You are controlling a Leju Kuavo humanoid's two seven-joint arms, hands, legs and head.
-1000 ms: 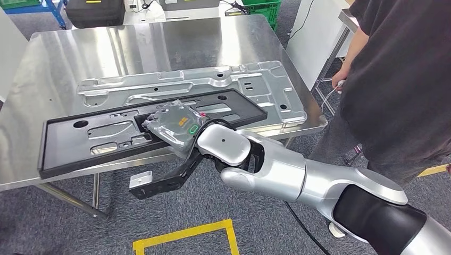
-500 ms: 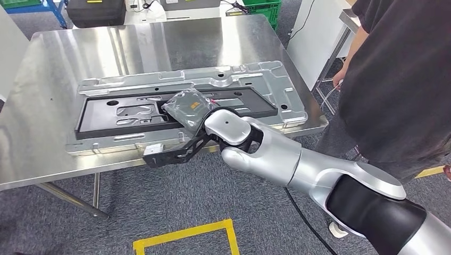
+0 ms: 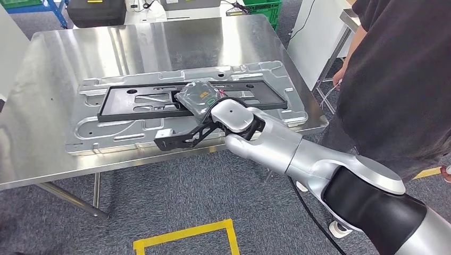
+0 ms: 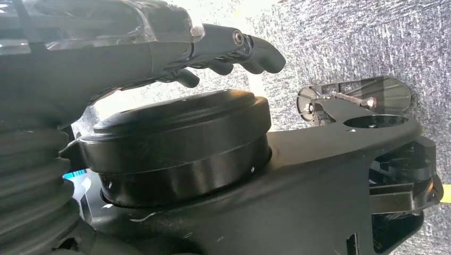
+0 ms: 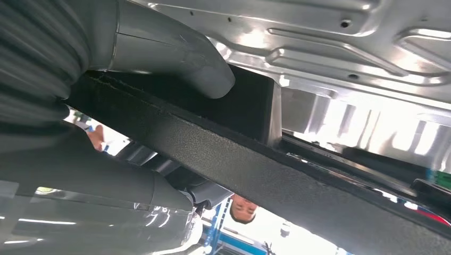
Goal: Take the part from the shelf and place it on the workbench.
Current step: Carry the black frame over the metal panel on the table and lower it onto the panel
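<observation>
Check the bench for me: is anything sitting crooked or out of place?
Yes. The black frame, gripped by the right hand, lies skewed across the silver panel, not square with it. The panel's right corner sits just inside the workbench edge.

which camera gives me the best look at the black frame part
The head view: the black frame part lies full length over the silver panel. The right wrist view shows its edge up close, gripped by the right hand.

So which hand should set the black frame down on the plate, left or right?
Right. The right hand already grips the black frame over the plate on the workbench. The left hand hangs low over the floor, away from it.
</observation>
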